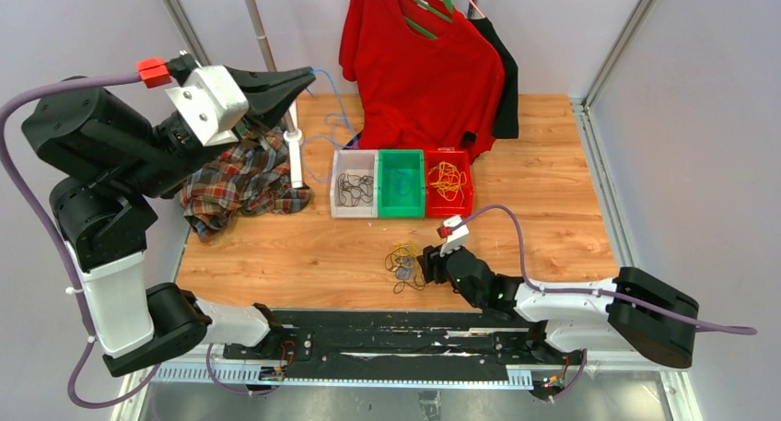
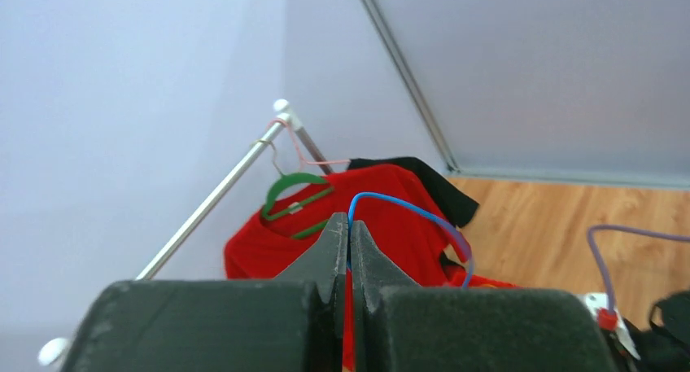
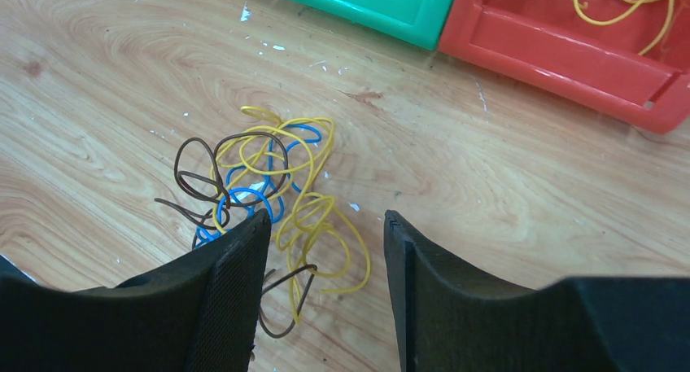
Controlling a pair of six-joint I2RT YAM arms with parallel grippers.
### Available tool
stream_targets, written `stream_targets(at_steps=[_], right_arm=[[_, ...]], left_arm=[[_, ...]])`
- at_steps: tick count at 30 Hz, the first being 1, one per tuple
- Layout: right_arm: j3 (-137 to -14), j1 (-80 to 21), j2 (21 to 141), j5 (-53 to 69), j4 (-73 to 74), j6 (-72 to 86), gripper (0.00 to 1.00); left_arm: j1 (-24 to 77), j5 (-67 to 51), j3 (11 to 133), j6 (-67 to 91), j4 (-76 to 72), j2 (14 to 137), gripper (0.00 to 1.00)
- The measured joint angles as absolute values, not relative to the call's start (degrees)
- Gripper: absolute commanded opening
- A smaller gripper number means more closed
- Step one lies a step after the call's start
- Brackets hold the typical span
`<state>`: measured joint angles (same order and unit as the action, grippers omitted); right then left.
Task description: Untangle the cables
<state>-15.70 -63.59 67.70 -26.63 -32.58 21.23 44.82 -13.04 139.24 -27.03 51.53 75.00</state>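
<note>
A tangle of yellow, blue and dark brown cables [image 1: 403,260] lies on the wooden table near the front; it also shows in the right wrist view [image 3: 260,177]. My right gripper [image 3: 327,219] is open and low over the tangle's right edge [image 1: 428,263], with a yellow loop between its fingers. My left gripper [image 1: 308,74] is raised high at the back left, shut on a blue cable [image 2: 407,205] [image 1: 339,103] that arcs out from its fingertips and trails down toward the bins.
Three bins stand mid-table: a white one [image 1: 335,195] with black cables, a green one [image 1: 402,186], and a red one [image 1: 468,186] with yellow cables. A plaid cloth [image 1: 244,177] and a white stand [image 1: 295,154] are at the left. A red shirt [image 1: 424,62] hangs at the back.
</note>
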Motion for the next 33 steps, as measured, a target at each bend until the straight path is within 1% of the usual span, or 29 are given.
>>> stream_targets(at_steps=[3,6,10,16,22,27,33], right_arm=[[-14.44,-63.59,65.28,-27.14,-32.1,22.2,0.54],[-13.19,-63.59,62.15,-27.59,-30.92,23.22,0.54],[-13.26,-63.59,57.91,-28.08,-28.51,23.22,0.55],[-15.44,-63.59,50.59,-29.41,-23.79,22.48,0.56],[-17.54,-63.59,43.81,-32.34,-19.9,21.76,0.56],[-18.44,-63.57,40.66,-36.58,-16.6,21.43,0.56],[-18.41,-63.37,37.91,-38.7,-14.5,21.28,0.56]], left_arm=[[44.82,-9.91,136.27,-27.03,45.65,73.67,0.01],[44.82,-7.55,130.63,-27.05,39.79,71.55,0.01],[44.82,-6.74,126.56,-27.07,37.8,70.85,0.0],[44.82,-5.45,110.21,-26.3,33.93,67.92,0.01],[44.82,-3.2,98.61,-25.69,31.31,70.89,0.0],[44.82,-1.83,94.72,-25.96,30.46,75.07,0.01],[44.51,-0.71,96.38,-26.48,29.91,82.3,0.0]])
